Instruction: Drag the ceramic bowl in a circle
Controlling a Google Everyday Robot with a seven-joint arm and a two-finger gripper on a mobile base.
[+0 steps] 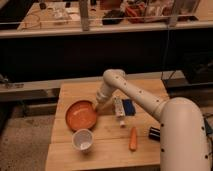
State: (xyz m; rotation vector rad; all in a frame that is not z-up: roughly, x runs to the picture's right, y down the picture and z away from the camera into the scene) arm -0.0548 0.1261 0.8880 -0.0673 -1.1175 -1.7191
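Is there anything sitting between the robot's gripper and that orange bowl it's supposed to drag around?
Nothing visible. The gripper is already down at the right rim of the ceramic bowl. For the circling itself, the white cup stands close in front of the bowl and the tube lies just to its right, so both crowd its path.

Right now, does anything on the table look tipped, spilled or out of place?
Nothing stands out. The ceramic bowl sits flat, the white cup stands upright beside it, and the gripper is at the bowl's right rim. No spill shows.
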